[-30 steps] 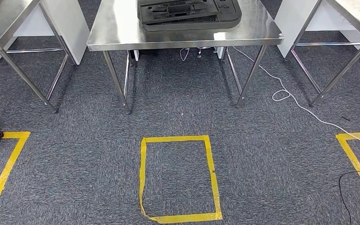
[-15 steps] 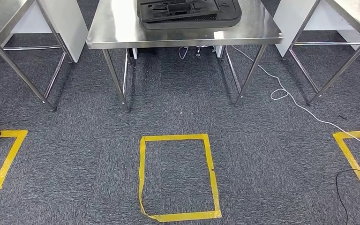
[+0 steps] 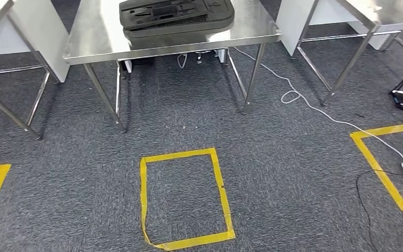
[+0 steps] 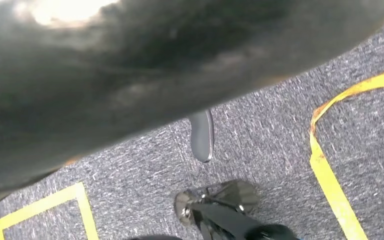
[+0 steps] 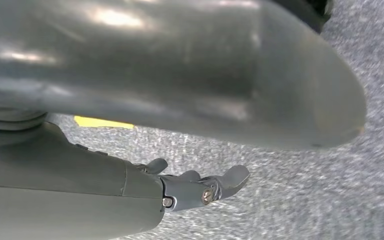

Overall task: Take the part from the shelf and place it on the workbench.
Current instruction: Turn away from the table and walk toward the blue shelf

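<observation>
Black moulded plastic part [image 3: 176, 16] lies flat on the shiny stainless-steel worktop [image 3: 94, 44], above grey carpet with a yellow tape rectangle [image 3: 184, 198] and a white cable [image 3: 315, 110]. Left wrist view: left hand's state cannot be told. Right wrist view: right hand [image 5: 200, 187] hangs empty, fingers loosely spread.

Grey carpet [image 3: 294, 157] covers the floor, marked with yellow tape rectangles [image 3: 184, 197]. Steel tables [image 3: 105, 37] stand beside white panels [image 3: 42, 31]; a white cable [image 3: 315, 107] trails across.
</observation>
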Controlling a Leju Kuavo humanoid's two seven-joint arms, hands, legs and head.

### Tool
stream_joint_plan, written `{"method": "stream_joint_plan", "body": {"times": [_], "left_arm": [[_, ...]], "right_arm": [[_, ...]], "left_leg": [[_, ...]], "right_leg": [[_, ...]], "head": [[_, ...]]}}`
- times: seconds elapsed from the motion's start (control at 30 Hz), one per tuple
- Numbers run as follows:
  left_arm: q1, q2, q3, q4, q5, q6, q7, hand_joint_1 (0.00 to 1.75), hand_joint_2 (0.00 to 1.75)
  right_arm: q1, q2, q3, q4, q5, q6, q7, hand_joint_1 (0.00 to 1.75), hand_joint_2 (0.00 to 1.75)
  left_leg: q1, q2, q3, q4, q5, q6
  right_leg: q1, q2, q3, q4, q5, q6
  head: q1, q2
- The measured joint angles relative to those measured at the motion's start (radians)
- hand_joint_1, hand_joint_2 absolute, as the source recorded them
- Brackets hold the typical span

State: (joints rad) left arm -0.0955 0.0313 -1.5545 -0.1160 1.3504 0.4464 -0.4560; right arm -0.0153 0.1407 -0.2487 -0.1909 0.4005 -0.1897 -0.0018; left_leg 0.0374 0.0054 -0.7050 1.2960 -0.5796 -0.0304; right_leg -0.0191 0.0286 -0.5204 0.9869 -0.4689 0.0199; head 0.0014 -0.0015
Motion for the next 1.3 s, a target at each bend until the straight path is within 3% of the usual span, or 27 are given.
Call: {"method": "stream_joint_plan", "body": {"times": [0.03,0.07,0.13,0.2,0.27,0.3,0.37,0.43,0.5,0.53,0.57,0.63,0.7,0.77,0.8,0.83,0.87,0.93,1.0,1.03,1.1,1.13,1.17,1.23,1.3], "left_arm": [[0.001,0.000,0.000,0.000,0.000,0.000,0.000,0.00,0.00],[0.002,0.000,0.000,0.000,0.000,0.000,0.000,0.00,0.00],[0.003,0.001,0.000,0.000,0.000,0.001,0.000,0.00,0.00],[0.003,0.001,0.000,0.000,0.000,0.001,0.000,0.00,0.00],[0.001,-0.001,0.000,0.000,0.000,0.002,-0.001,0.00,0.00],[0.000,-0.002,0.000,0.000,0.000,0.003,-0.001,0.00,0.00],[0.000,-0.002,0.000,0.000,0.000,0.004,-0.003,0.00,0.00],[0.001,-0.001,0.000,0.000,0.001,0.006,-0.004,0.00,0.00],[0.002,-0.001,0.000,0.000,0.001,0.006,-0.004,0.00,0.00],[0.002,-0.002,0.000,0.000,0.001,0.006,-0.004,0.00,0.00],[0.002,-0.002,0.000,0.000,0.001,0.006,-0.004,0.00,0.00],[0.002,-0.003,0.000,0.000,0.001,0.006,-0.004,0.00,0.00],[0.002,-0.004,0.000,0.000,0.001,0.006,-0.004,0.00,0.00],[0.000,-0.004,0.000,0.000,0.001,0.006,-0.004,0.00,0.00],[-0.002,-0.004,0.000,0.000,0.001,0.006,-0.004,0.00,0.00],[-0.004,-0.003,0.000,0.000,0.001,0.006,-0.004,0.00,0.00],[-0.004,-0.003,0.000,0.000,0.001,0.006,-0.005,0.00,0.00],[0.000,-0.002,0.000,0.000,0.001,0.005,-0.005,0.00,0.00],[0.004,-0.002,0.000,0.000,0.001,0.005,-0.005,0.00,0.00],[0.004,-0.002,0.000,0.000,0.001,0.005,-0.006,0.00,0.00],[0.003,-0.001,0.000,0.000,0.001,0.005,-0.007,0.00,0.00],[0.004,-0.001,0.000,0.000,0.001,0.005,-0.008,0.00,0.00],[0.004,0.000,0.000,0.000,0.001,0.005,-0.009,0.00,0.00],[0.003,-0.001,0.000,0.000,0.001,0.005,-0.011,0.00,0.00],[0.001,-0.002,0.000,0.000,0.001,0.005,-0.010,0.00,0.00]], "right_arm": [[0.001,0.000,0.000,0.001,0.000,0.000,0.001,0.00,0.00],[0.001,0.000,0.000,0.001,0.000,0.000,0.002,0.00,0.00],[0.000,0.001,0.000,0.001,0.000,0.000,0.002,0.00,0.00],[-0.001,0.002,0.000,0.001,0.000,0.000,0.002,0.00,0.00],[0.001,0.002,0.000,0.001,0.001,0.000,0.001,0.00,0.00],[0.003,0.002,0.000,0.002,0.001,0.000,0.000,0.00,0.00],[0.003,0.001,0.000,0.002,0.002,0.001,0.000,0.00,0.00],[-0.001,0.001,0.000,0.002,0.004,0.003,0.000,0.00,0.00],[-0.001,0.001,0.000,0.002,0.005,0.006,0.001,0.00,0.00],[0.000,0.001,0.000,0.002,0.006,0.007,0.002,0.00,0.00],[0.001,0.001,0.000,0.002,0.007,0.008,0.003,0.00,0.00],[0.000,0.001,0.000,0.002,0.010,0.010,0.003,0.00,0.00],[-0.004,0.001,0.000,0.002,0.015,0.011,0.004,0.00,0.00],[-0.005,0.000,0.000,0.002,0.018,0.011,0.005,0.00,0.00],[-0.003,0.000,0.000,0.002,0.019,0.012,0.005,0.00,0.00],[-0.002,0.000,0.000,0.002,0.020,0.012,0.006,0.00,0.00],[-0.002,0.000,0.000,0.003,0.022,0.013,0.006,0.00,0.00],[-0.002,0.001,0.001,0.003,0.024,0.016,0.006,0.00,0.00],[-0.003,0.002,0.002,0.003,0.025,0.018,0.006,0.00,0.00],[-0.002,0.002,0.002,0.003,0.026,0.018,0.006,0.00,0.00],[-0.002,0.003,0.003,0.003,0.031,0.019,0.006,0.00,0.00],[-0.002,0.003,0.003,0.003,0.034,0.020,0.005,0.00,0.00],[-0.003,0.003,0.003,0.003,0.035,0.020,0.005,0.00,0.00],[-0.004,0.002,0.003,0.003,0.036,0.021,0.004,0.00,0.00],[-0.001,0.002,0.003,0.003,0.036,0.021,0.003,0.00,0.00]], "left_leg": [[-0.001,-0.003,0.010,-0.014,0.016,0.004],[-0.002,-0.011,0.037,-0.065,0.046,0.009],[-0.001,-0.053,0.102,-0.197,0.099,0.018],[-0.003,-0.081,0.129,-0.260,0.110,0.022],[-0.009,-0.067,0.129,-0.265,0.109,0.027],[-0.009,-0.057,0.129,-0.268,0.111,0.033],[-0.008,-0.033,0.128,-0.273,0.115,0.047],[-0.012,-0.006,0.125,-0.274,0.115,0.055],[-0.016,0.022,0.123,-0.274,0.115,0.056],[-0.017,0.034,0.122,-0.274,0.115,0.056],[-0.017,0.046,0.123,-0.274,0.115,0.056],[-0.021,0.068,0.126,-0.273,0.114,0.054],[-0.025,0.089,0.131,-0.272,0.111,0.045],[-0.025,0.110,0.138,-0.276,0.110,0.033],[-0.022,0.108,0.140,-0.274,0.108,0.026],[-0.020,0.091,0.139,-0.263,0.097,0.021],[-0.018,0.064,0.129,-0.233,0.074,0.017],[-0.016,0.009,0.082,-0.116,0.005,0.012],[-0.015,-0.006,0.034,-0.007,-0.037,0.009],[-0.014,-0.007,0.030,0.001,-0.029,0.007],[-0.006,-0.018,0.072,-0.091,0.036,0.003],[0.000,-0.045,0.102,-0.155,0.064,-0.001],[0.005,-0.071,0.124,-0.205,0.081,-0.002],[0.005,-0.104,0.135,-0.239,0.082,0.005],[-0.002,-0.080,0.133,-0.242,0.086,0.024]], "right_leg": [[0.003,0.012,0.001,0.001,0.000,0.000],[0.004,0.026,0.001,0.002,0.000,0.000],[0.008,0.050,-0.002,0.007,-0.002,0.002],[0.008,0.071,-0.014,0.011,-0.002,0.010],[0.004,0.089,-0.028,0.009,0.001,0.021],[0.003,0.086,-0.034,0.013,-0.001,0.026],[0.006,0.045,-0.066,0.070,-0.032,0.027],[0.006,-0.003,-0.132,0.199,-0.090,0.022],[0.005,-0.016,-0.179,0.294,-0.121,0.026],[0.005,-0.019,-0.175,0.288,-0.114,0.033],[0.005,-0.026,-0.148,0.240,-0.094,0.041],[0.009,-0.068,-0.066,0.093,-0.045,0.049],[0.015,-0.100,-0.026,0.011,-0.017,0.040],[0.019,-0.086,-0.029,0.004,-0.007,0.024],[0.014,-0.074,-0.026,0.001,0.000,0.016],[0.009,-0.063,-0.023,-0.003,0.006,0.009],[0.003,-0.052,-0.018,-0.006,0.012,0.003],[-0.001,-0.030,-0.015,-0.006,0.017,-0.005],[0.000,-0.003,-0.016,-0.005,0.018,-0.007],[0.000,0.012,-0.015,-0.004,0.018,-0.007],[-0.004,0.044,-0.014,0.002,0.015,-0.002],[-0.006,0.059,-0.018,0.008,0.012,0.003],[-0.006,0.072,-0.024,0.017,0.009,0.010],[-0.005,0.094,-0.044,0.027,0.008,0.026],[-0.009,0.106,-0.059,0.025,0.013,0.040]], "head": [[0.000,0.000],[0.000,0.000],[0.000,0.000],[0.000,0.000],[0.000,0.000],[0.000,0.000],[0.005,0.000],[0.010,0.000],[0.010,0.000],[0.011,0.000],[0.011,0.000],[0.011,0.000],[0.009,0.000],[0.008,0.000],[0.008,0.000],[0.007,0.000],[0.004,0.000],[-0.002,0.000],[-0.003,0.000],[-0.003,0.000],[-0.004,0.000],[-0.004,0.000],[-0.005,0.000],[-0.006,0.000],[-0.006,0.000]]}}
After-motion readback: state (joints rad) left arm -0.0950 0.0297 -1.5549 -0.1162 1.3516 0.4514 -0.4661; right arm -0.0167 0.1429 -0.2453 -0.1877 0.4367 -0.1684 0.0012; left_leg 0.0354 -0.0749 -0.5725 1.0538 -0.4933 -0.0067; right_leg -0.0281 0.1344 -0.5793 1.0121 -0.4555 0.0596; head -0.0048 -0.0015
